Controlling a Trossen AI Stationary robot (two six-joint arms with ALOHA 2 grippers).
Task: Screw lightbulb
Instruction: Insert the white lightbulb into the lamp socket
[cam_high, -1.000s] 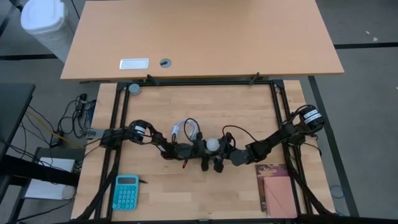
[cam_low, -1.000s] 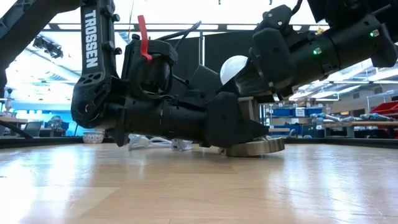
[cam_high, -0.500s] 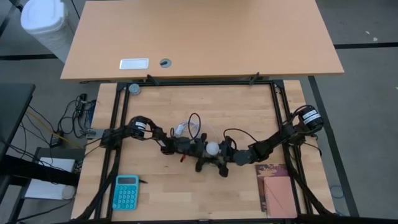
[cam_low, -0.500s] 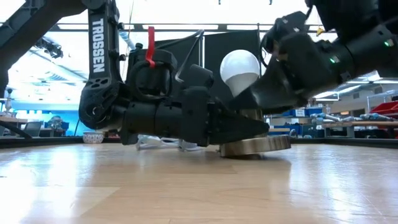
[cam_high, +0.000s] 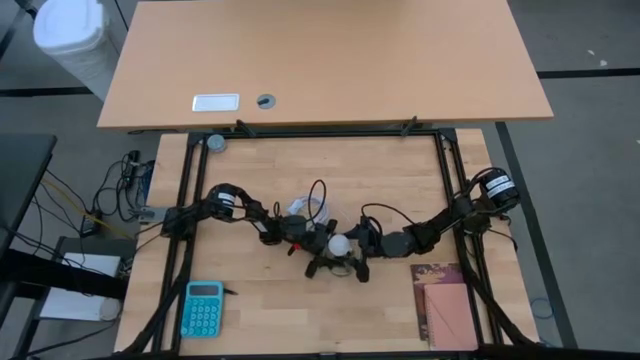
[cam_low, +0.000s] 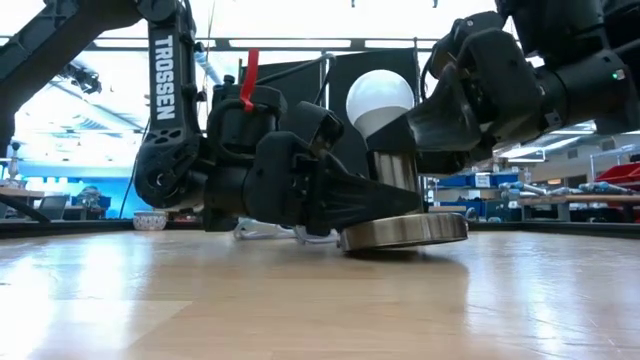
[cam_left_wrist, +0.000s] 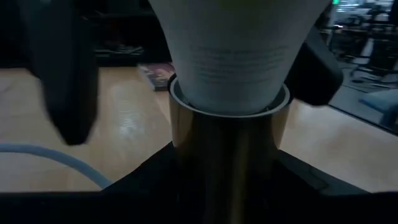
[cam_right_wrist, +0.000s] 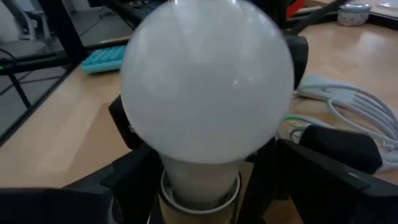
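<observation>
The white lightbulb (cam_low: 380, 98) stands upright with its neck (cam_left_wrist: 231, 62) in the mouth of a silvery socket tube (cam_low: 394, 172), which rises from a round flat disc (cam_low: 405, 232) on the table. In the high view the bulb (cam_high: 340, 243) is at the table's middle. My left gripper (cam_high: 320, 248) comes from the left and is shut on the socket tube. My right gripper (cam_high: 362, 247) comes from the right and is open around the bulb. The bulb's screw base is hidden inside the tube. My left gripper pinches the socket tube (cam_left_wrist: 224, 155) between its two fingers, low down just above the disc. The fingers (cam_low: 385, 203) lie level and come from the table's left. The socket stands upright with its disc on the table. My right gripper has the bulb's narrow neck (cam_right_wrist: 200, 177) between its two fingers, below the globe (cam_right_wrist: 205, 81). The fingers (cam_low: 425, 130) come from the table's right, slanting down. The bulb stands upright with its lower end in the socket mouth.
A coiled white cable (cam_high: 305, 208) lies just beyond the grippers. A teal calculator (cam_high: 203, 308) lies at the near left and a brown booklet (cam_high: 445, 305) at the near right. A small round part (cam_high: 216, 143) sits at the far left corner. Black frame rails (cam_high: 320, 133) edge the table.
Both grippers have moved a little toward the table's near edge, carrying the bulb and socket with them; the disc has slid along the table. The bulb, at first half hidden behind the arms, now stands upright in plain view on the socket tube.
</observation>
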